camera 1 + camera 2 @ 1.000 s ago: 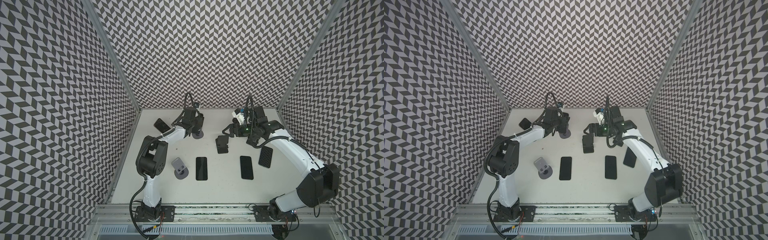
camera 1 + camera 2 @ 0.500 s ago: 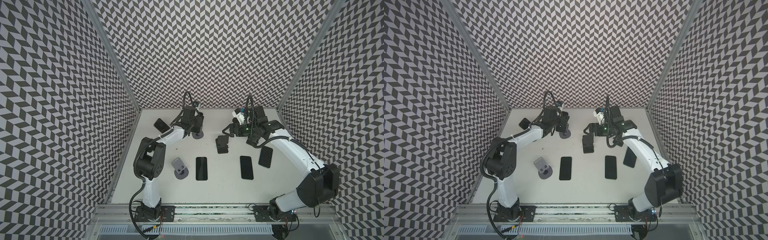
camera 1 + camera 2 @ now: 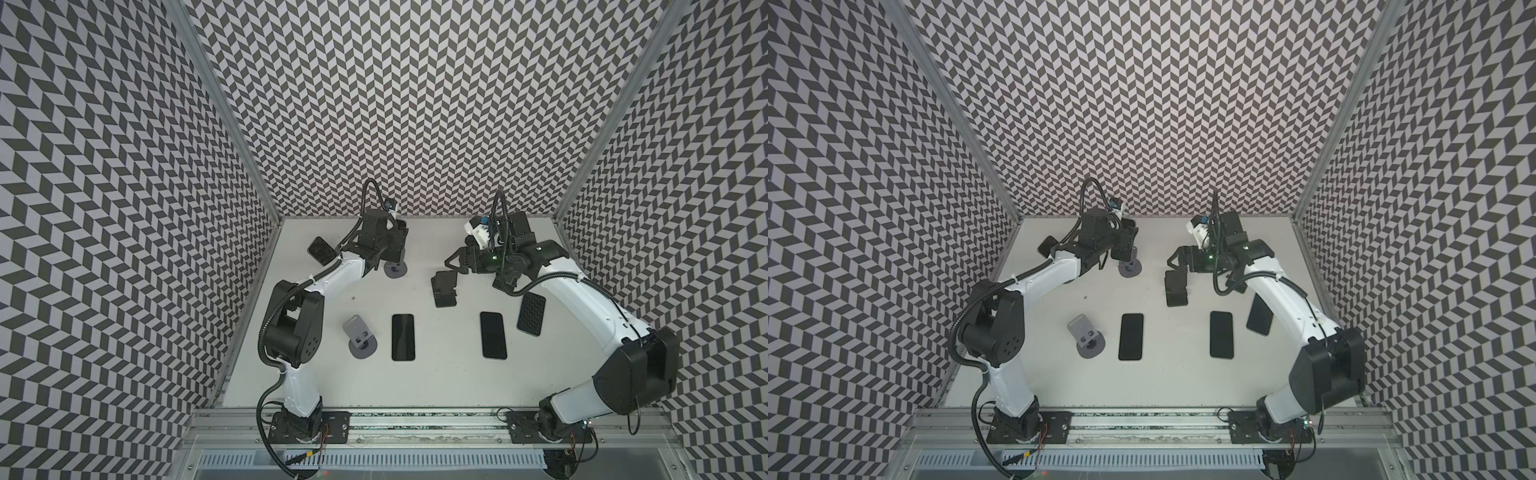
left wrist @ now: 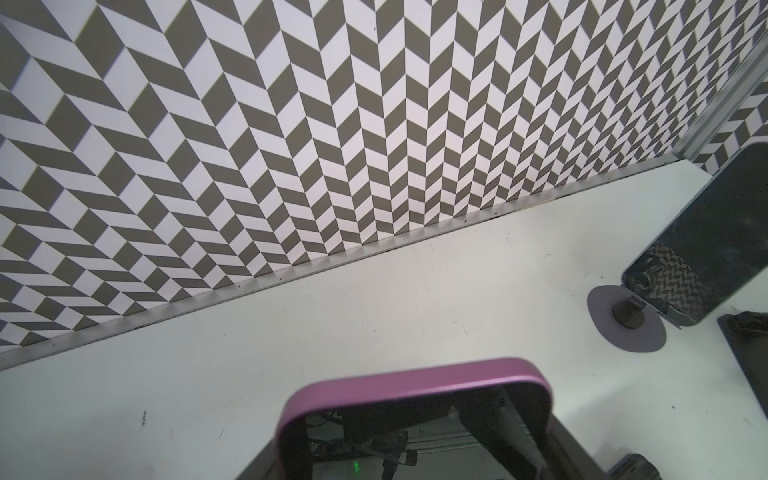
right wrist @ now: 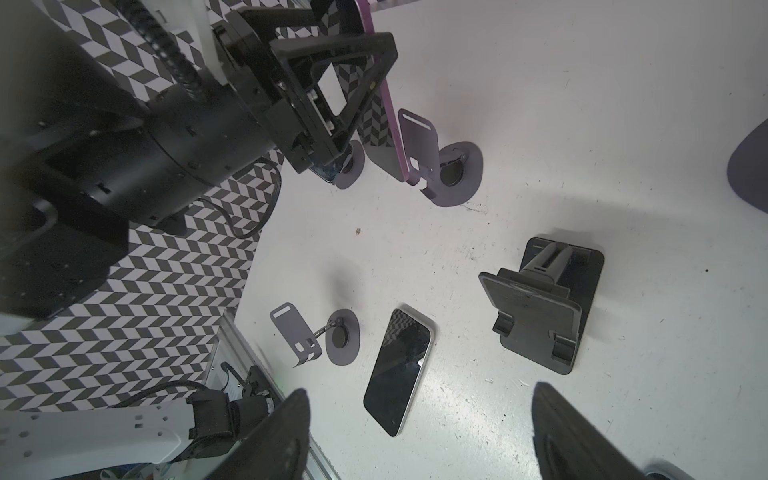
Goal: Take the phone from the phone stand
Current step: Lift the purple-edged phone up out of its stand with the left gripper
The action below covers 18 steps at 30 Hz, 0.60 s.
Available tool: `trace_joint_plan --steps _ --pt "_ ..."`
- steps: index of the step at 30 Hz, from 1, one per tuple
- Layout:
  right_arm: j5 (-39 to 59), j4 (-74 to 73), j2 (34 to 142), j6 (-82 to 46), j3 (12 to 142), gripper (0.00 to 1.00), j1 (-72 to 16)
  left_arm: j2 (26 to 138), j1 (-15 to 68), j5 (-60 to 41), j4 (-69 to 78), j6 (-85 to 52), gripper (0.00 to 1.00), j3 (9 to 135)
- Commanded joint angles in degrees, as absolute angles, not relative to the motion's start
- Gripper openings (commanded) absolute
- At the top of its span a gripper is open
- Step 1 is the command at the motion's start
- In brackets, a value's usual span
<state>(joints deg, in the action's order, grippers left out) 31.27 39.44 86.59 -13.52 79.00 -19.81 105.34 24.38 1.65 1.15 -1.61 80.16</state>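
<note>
Your left tool (image 5: 372, 50) is clamping the phone (image 4: 415, 382) beside its stand (image 5: 419, 137) at eleven o'clock. Your right tool (image 5: 419, 392) is hanging apart by the black stand (image 5: 536, 307). Your left elbow (image 3: 295, 328) is sitting nearer six o'clock than before.

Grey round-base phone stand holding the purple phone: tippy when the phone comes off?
The grey round-base phone stand looks light: thin plate, slim hinge, small disc. It may tip or drag if the purple-edged phone catches its bottom lip. Flat disc, so a straight lift probably leaves it standing.

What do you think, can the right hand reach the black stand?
Probably yes. The right hand hangs open close to the black stand, with nothing between them.
</note>
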Motion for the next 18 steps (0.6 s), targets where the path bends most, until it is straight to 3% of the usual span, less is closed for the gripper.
trace_joint_plan --steps 1,18 --pt "30.70 38.38 84.33 -13.94 80.68 0.81 -20.65 100.89 24.43 0.51 3.36 -2.48 0.65 79.18" --pt "29.60 37.46 80.44 -15.35 78.03 0.81 -20.98 92.16 26.86 -0.62 3.34 -4.75 0.65 72.28"
